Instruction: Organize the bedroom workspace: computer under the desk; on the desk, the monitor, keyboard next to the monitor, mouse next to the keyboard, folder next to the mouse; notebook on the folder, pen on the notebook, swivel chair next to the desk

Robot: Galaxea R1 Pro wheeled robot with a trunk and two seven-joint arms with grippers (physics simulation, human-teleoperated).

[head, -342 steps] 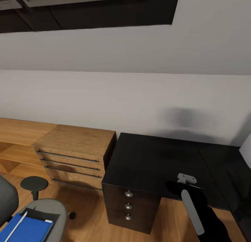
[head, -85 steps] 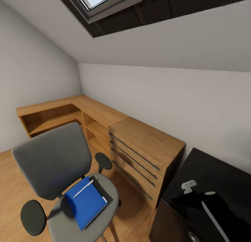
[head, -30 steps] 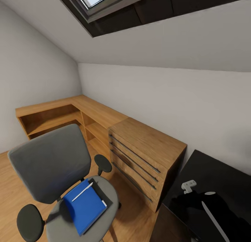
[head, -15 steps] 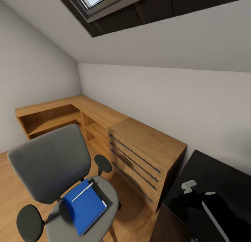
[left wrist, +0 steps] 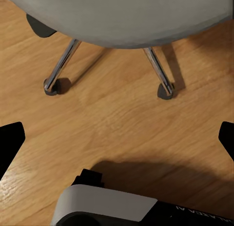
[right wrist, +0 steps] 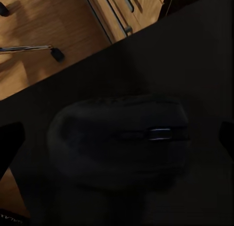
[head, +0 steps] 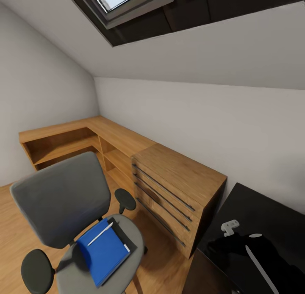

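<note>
Right wrist view: mouse (right wrist: 119, 138) barely distinguishable against black desk (right wrist: 195, 55).

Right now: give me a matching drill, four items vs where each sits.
Items:
1. folder
2. pen
3. mouse
4. wooden drawer unit

Places:
A. on the black desk top, under the right wrist camera
B. on the swivel chair seat
C. on the floor between the low shelving and the desk
D. on top of the blue folder

Pairs: 1-B, 2-D, 3-A, 4-C
</note>
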